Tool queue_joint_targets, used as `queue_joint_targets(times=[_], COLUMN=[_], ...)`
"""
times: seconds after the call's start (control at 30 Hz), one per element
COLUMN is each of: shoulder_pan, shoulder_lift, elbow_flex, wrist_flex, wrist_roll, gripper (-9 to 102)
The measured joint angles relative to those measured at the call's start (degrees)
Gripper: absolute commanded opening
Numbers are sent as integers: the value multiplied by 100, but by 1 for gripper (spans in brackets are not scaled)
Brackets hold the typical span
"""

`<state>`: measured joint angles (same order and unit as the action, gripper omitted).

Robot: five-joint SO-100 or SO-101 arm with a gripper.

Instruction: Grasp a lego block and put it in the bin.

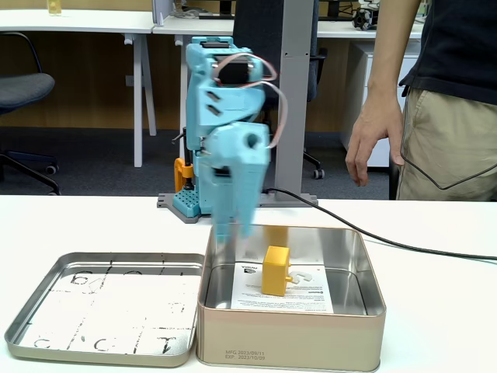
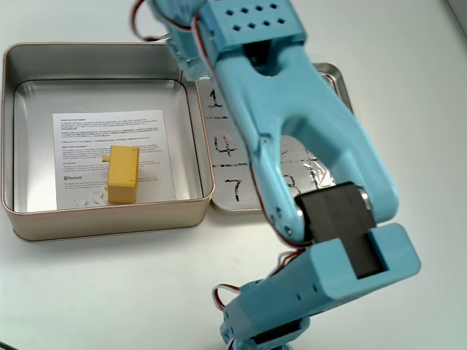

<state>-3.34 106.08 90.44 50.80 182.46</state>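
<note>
Lego block (image 2: 122, 173) in bin (image 2: 102, 220), seemingly released.

Both pictures are bright and evenly lit, with soft room light from above; I see no hard shadows anywhere. In the front-facing fixed view my gripper (image 1: 233, 225) is smeared by motion blur at its lower tip, while the upper arm stays fairly crisp. Just below it, the bin (image 1: 365, 299) gives mild reflections on its inner walls, and the lego block (image 1: 276, 270) is mirrored faintly on the back wall behind it. The room behind my arm is slightly soft. In the downward-looking fixed view my arm (image 2: 292, 102) is close to the lens and sharp, casting only a faint shadow on the white table (image 2: 109, 292). The tin lid (image 2: 321, 164) beneath it shows patchy glare.
</note>
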Motion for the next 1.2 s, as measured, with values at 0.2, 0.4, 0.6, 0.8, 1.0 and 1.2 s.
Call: queue_joint_targets(times=[0.2,0.4,0.6,0.8,1.0,1.2], shoulder_pan=[765,1187,1345,1389,1477,1538], shoulder_lift=[-62,-545,-923,-1274,-1283,-1362], elbow_flex=[-9,-9,-105,-202,-369,-492], wrist_flex=[-422,-923,-1072,-1187,-1204,-1204], wrist_roll=[0,0,-18,-114,-114,-114], gripper=[19,11,1,0,0,0])
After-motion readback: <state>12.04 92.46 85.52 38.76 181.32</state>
